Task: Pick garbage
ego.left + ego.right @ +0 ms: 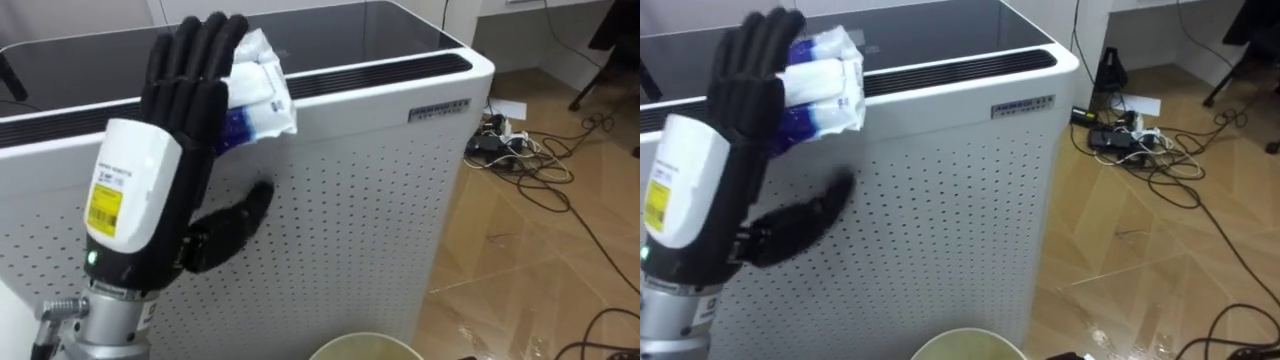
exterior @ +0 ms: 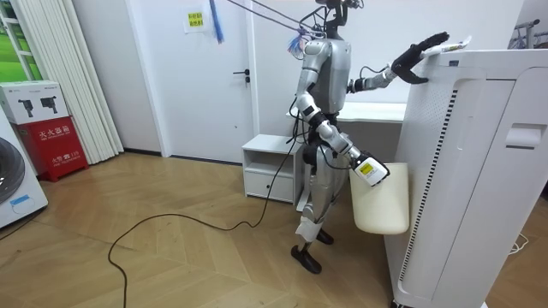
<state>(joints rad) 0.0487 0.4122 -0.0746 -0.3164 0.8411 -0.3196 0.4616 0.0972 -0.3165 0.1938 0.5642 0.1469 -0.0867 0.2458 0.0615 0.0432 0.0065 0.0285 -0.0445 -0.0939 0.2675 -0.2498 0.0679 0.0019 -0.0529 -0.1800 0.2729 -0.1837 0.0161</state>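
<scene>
though against the flat left hand (image 1: 175,105), packet (image 1: 262,92) atop white cabinet (image 1: 380,190)

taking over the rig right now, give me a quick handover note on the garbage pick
Left hand: open, raised, straight fingers against the white and blue wrapper, not closed on it.
Right hand: low at the rim of the cream bin; gripping it.
Wrapper: on the top front edge of the white appliance.
Done: robot stands at the appliance, left hand at the wrapper.
Left: grasp it, lift it off, drop it in the bin.
</scene>
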